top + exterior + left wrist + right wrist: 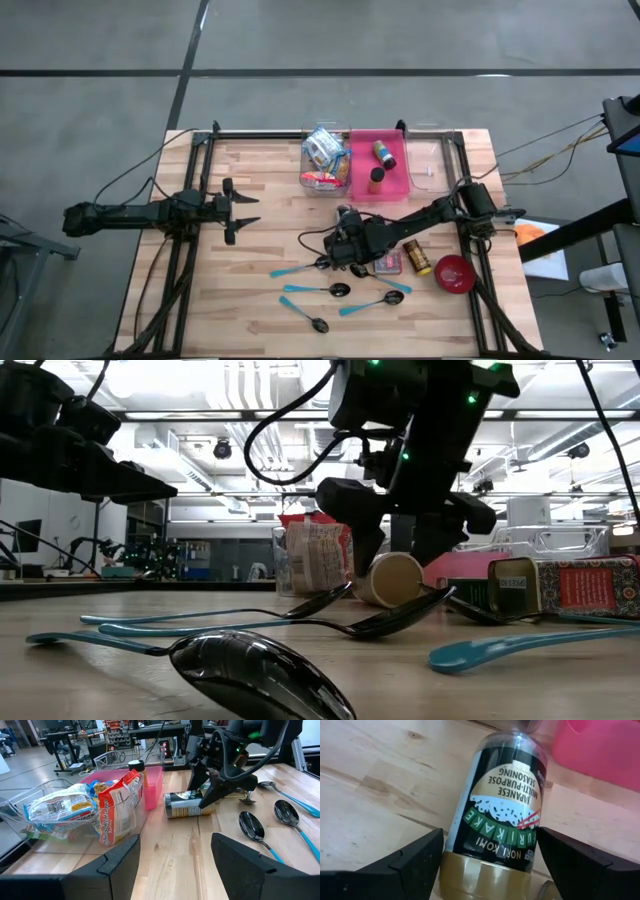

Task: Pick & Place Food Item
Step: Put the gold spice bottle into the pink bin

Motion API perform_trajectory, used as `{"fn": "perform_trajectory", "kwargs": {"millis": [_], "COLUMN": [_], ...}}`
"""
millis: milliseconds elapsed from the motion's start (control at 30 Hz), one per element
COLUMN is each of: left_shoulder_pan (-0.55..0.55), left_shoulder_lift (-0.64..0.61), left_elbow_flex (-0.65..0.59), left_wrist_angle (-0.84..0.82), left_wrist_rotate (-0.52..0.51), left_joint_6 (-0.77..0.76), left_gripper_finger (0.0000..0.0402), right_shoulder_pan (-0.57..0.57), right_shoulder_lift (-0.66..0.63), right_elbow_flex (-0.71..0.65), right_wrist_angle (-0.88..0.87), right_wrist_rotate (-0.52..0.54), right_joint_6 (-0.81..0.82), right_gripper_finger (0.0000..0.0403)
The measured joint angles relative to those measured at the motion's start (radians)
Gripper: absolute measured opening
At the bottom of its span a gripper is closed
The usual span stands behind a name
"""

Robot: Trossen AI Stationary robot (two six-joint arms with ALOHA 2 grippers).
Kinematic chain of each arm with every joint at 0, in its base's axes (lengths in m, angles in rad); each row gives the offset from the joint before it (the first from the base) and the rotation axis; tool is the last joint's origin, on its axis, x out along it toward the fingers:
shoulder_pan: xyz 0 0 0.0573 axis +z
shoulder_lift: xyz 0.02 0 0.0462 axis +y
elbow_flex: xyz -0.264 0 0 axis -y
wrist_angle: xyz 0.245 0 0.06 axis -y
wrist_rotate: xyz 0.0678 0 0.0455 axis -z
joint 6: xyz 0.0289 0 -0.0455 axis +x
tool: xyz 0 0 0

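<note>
A furikake seasoning jar [497, 805] with a dark label and a gold lid lies on its side on the wooden table, just in front of the pink bin [392, 178]. My right gripper [490, 836] slants down over it, open. One finger stands on either side of the jar near its lid end, close to it but with no hold. The left wrist view shows the same jar [181, 805] under that gripper [207, 795]. My left gripper [240, 210] waits open at the table's left side, nothing between its fingers.
A clear bin [310, 180] of snack packs stands at the back, next to the pink bin with two bottles. Another clear bin [428, 165] is at the back right. Near the right gripper lie a flat tin [388, 263], a brown bottle [417, 256], a red bowl [455, 272] and several teal-handled spoons [310, 290].
</note>
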Motion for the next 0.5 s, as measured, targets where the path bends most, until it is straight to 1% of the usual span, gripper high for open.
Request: {"fn": "perform_trajectory", "kwargs": {"millis": [133,500], "left_shoulder_pan": [0.0,0.0], "left_shoulder_lift": [0.0,0.0], "left_elbow_flex": [0.0,0.0], "left_wrist_angle": [0.0,0.0], "left_wrist_rotate": [0.0,0.0], "left_joint_6": [0.0,-0.001], "left_gripper_finger": [0.0244,0.0244], "right_shoulder_pan": [0.0,-0.002], "right_shoulder_lift": [0.0,0.0], "right_elbow_flex": [-0.031,-0.082], "right_wrist_angle": [0.049,0.091], "right_wrist_rotate": [-0.007,-0.048], "right_joint_6": [0.001,0.009], "right_gripper_finger": [0.032,0.032]}}
